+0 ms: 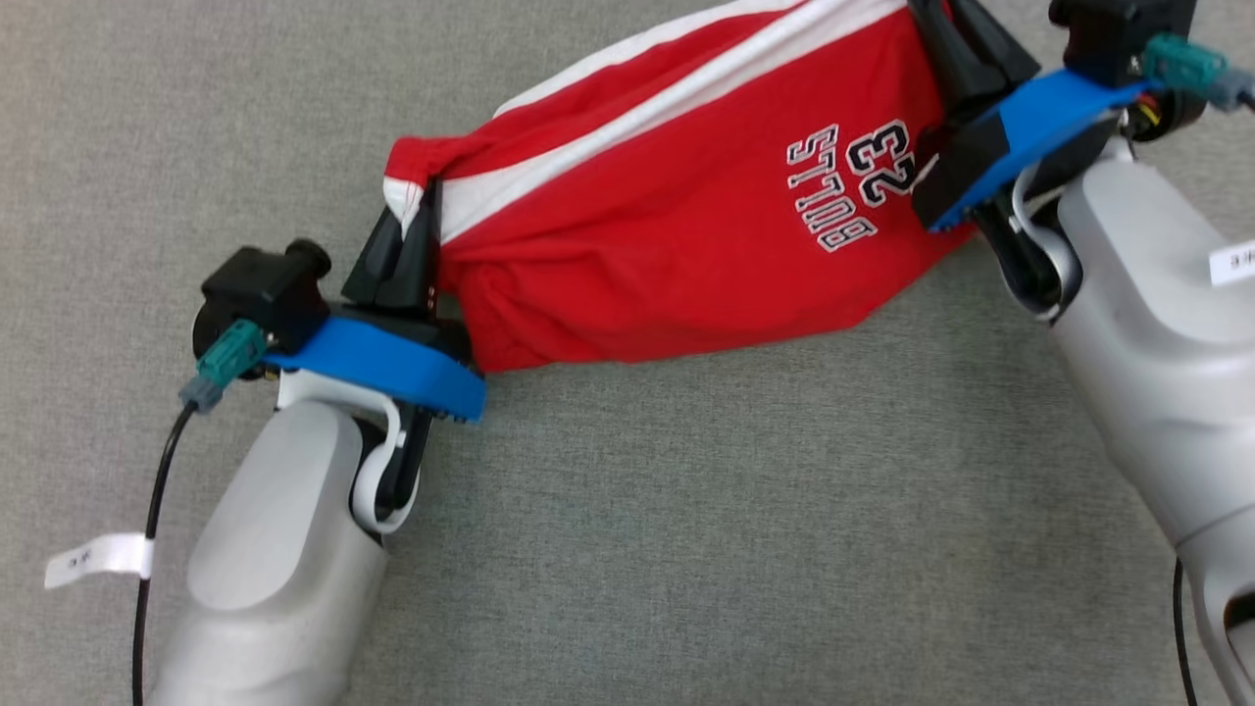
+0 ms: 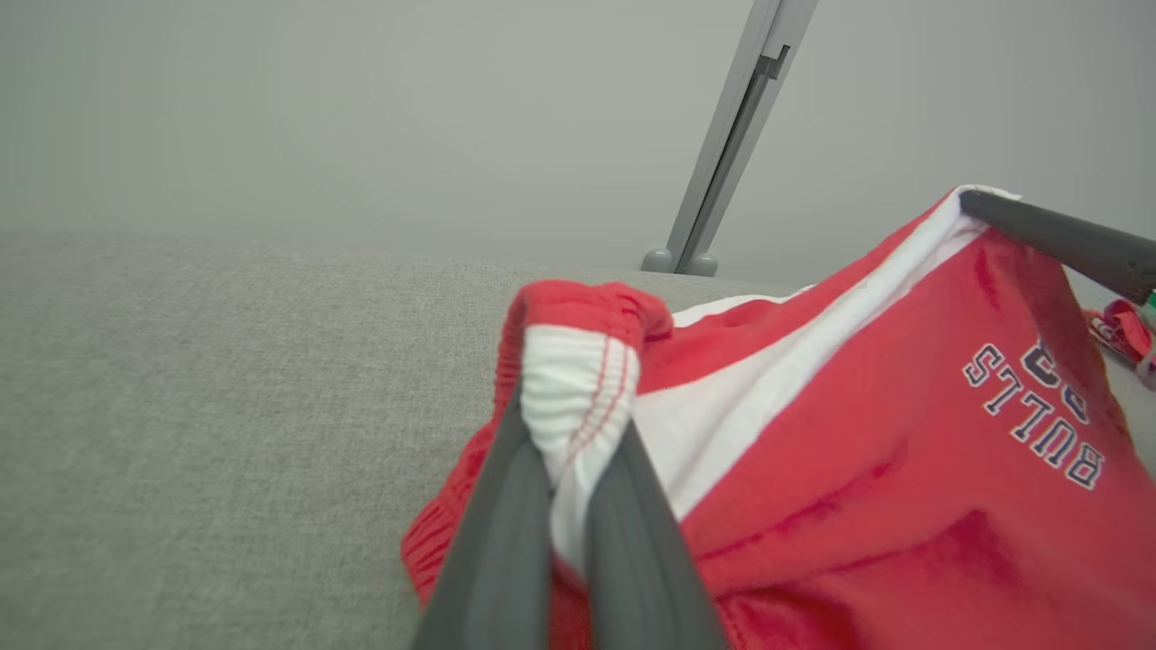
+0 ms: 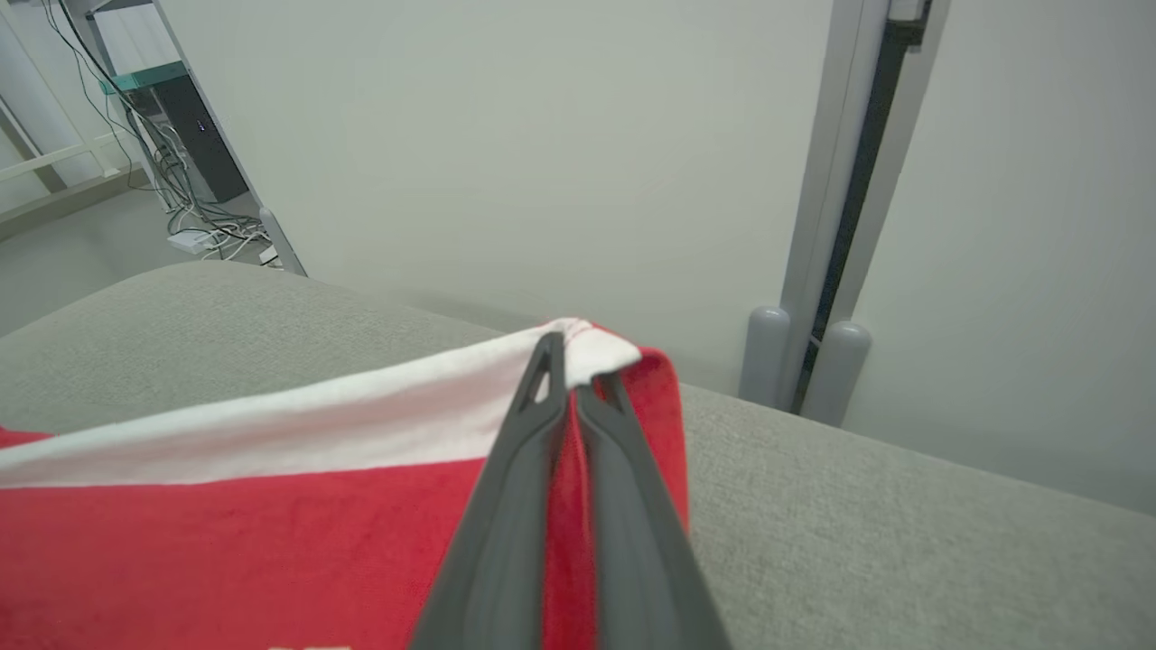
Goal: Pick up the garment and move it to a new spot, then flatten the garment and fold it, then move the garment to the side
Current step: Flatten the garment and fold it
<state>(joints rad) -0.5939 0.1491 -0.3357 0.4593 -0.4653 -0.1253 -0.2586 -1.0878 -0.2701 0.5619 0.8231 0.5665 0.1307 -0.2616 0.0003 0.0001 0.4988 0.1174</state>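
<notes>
- Stretching from 10 o'clock to 1 o'clock in the head view, the garment (image 1: 686, 196) is hanging between both grippers over the grey surface (image 1: 686, 549), with its lettering reading sideways.
- At 10 o'clock the left gripper (image 1: 417, 211) is pinching the gathered red-and-white end. At 1 o'clock the right gripper (image 1: 956, 39) is gripping the opposite end, and its fingertips are running off the top edge.
- In the left wrist view, the left gripper (image 2: 573, 424) is rising from 6 o'clock and squeezing a white elastic band of the garment (image 2: 858, 469) between its fingers. The cloth is spreading toward 3 o'clock, where one finger of the right gripper (image 2: 1057, 239) is holding the far corner up. A grey post (image 2: 731, 135) is standing at 1 o'clock.
- In the right wrist view, the right gripper (image 3: 578, 379) is clamping a white-edged corner at the centre, jaws pressed together on the cloth. The garment (image 3: 226, 533) is trailing toward 8 o'clock. The post (image 3: 831, 226) is showing at 2 o'clock and cables (image 3: 199, 217) are lying at 10 o'clock.
</notes>
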